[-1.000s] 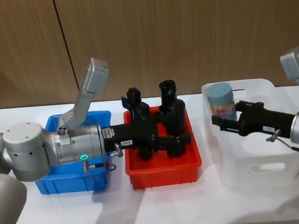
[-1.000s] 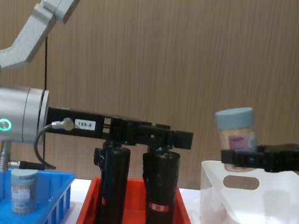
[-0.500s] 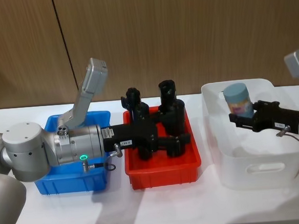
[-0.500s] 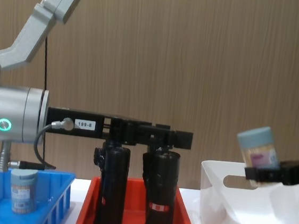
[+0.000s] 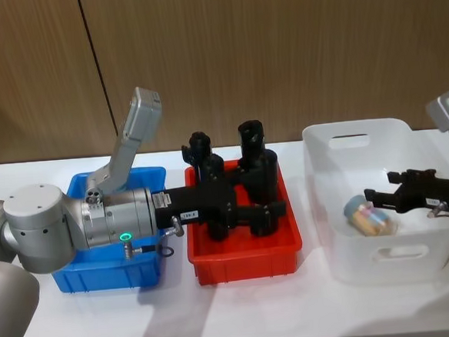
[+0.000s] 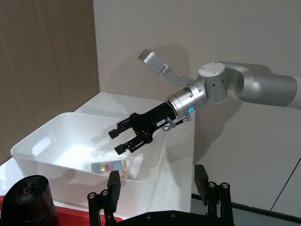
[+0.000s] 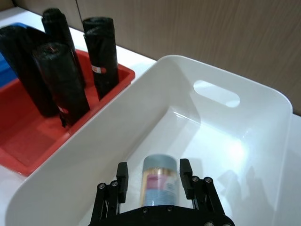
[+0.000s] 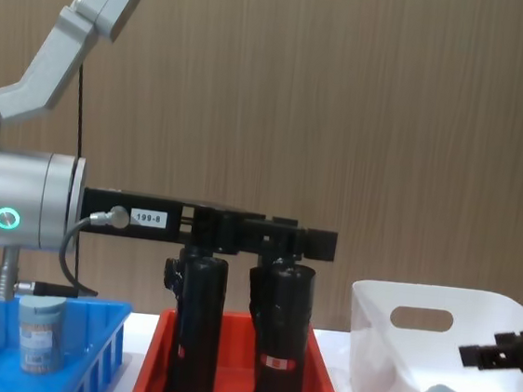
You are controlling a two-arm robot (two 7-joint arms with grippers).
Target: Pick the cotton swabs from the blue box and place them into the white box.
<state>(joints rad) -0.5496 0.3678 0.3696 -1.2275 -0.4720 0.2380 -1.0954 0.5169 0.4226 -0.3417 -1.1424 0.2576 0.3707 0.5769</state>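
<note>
Lower right: swab tub lying in white box under released right tool; second tub standing in blue box; left tool released, centre.

Bench held blue box behind left hand, red tray under it, white box under right hand.

A bright blue box with slotted sides, a red tray of black cylinders and a glossy white box are seen against brown wood-grain panelling — the clear cotton swabs tub is lidded in pale blue.
</note>
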